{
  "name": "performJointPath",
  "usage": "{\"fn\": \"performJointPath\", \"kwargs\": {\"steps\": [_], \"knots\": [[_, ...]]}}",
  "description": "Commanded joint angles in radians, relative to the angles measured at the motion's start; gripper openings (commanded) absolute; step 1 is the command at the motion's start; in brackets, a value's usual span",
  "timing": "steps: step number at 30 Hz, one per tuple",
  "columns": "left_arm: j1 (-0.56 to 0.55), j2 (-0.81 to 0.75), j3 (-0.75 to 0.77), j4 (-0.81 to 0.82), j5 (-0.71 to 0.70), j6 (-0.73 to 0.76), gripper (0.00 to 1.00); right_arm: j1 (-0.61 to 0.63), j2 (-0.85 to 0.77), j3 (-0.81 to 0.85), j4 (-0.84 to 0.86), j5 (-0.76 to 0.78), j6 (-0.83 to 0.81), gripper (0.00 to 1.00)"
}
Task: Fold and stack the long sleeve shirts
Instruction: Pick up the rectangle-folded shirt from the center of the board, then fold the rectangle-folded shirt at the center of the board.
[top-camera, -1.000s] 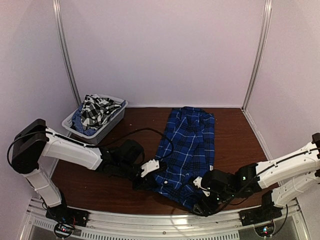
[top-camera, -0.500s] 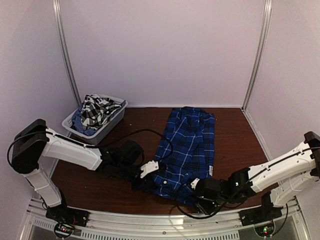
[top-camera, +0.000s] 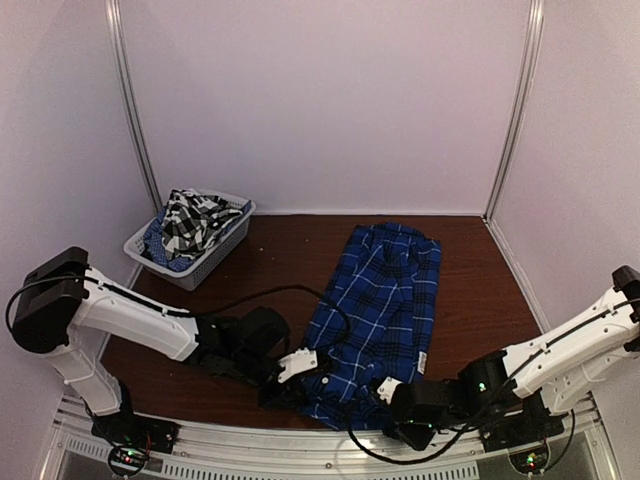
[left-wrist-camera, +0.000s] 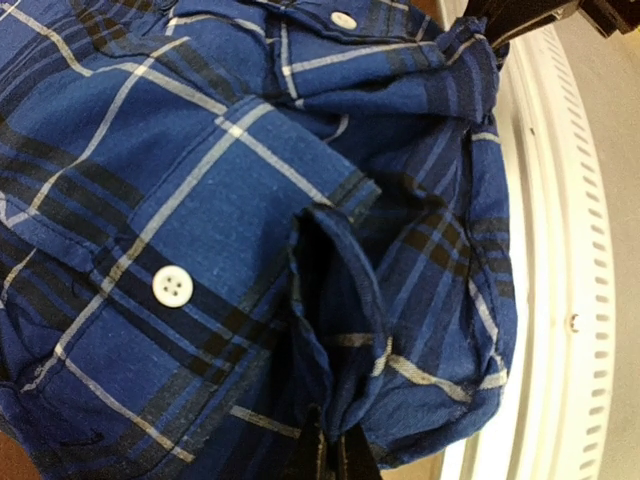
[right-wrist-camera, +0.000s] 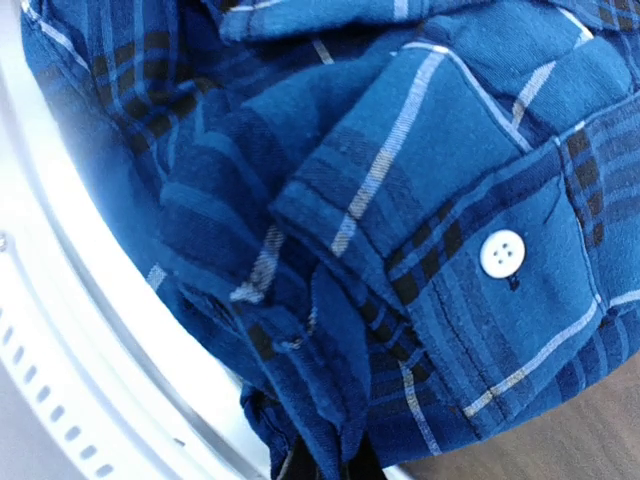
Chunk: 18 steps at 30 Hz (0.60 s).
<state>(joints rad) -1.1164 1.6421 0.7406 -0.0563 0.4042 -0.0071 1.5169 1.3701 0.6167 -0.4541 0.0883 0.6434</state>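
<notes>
The left fingers (left-wrist-camera: 325, 462) and the right fingers (right-wrist-camera: 325, 468) are each clamped on a near corner of the blue plaid shirt (top-camera: 385, 300). Compared with the earlier frame, both arms sit closer to the near rail, and the shirt lies nearer on the brown desk (top-camera: 480, 280). The black-and-white shirt (top-camera: 190, 225) lies in the white basket (top-camera: 215, 262), far left. Pale walls enclose the desk.

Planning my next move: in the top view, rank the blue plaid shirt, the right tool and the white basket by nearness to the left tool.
1. blue plaid shirt: its near edge is pinched in the left tool.
2. right tool: just right, on the same edge.
3. white basket: far left, at the back.
</notes>
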Motion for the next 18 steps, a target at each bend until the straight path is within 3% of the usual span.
{"fn": "performJointPath", "kwargs": {"steps": [1, 9, 18], "knots": [[-0.043, -0.083, -0.038, 0.002, -0.023, -0.099, 0.00, 0.030, -0.088, -0.005, 0.041, -0.086, 0.030, 0.00], [-0.001, -0.147, 0.075, -0.096, 0.002, -0.055, 0.00, -0.050, -0.269, 0.019, -0.004, -0.128, -0.011, 0.00], [0.236, 0.024, 0.422, -0.230, 0.144, 0.130, 0.00, -0.526, -0.348, 0.085, -0.067, -0.363, -0.155, 0.00]]}}
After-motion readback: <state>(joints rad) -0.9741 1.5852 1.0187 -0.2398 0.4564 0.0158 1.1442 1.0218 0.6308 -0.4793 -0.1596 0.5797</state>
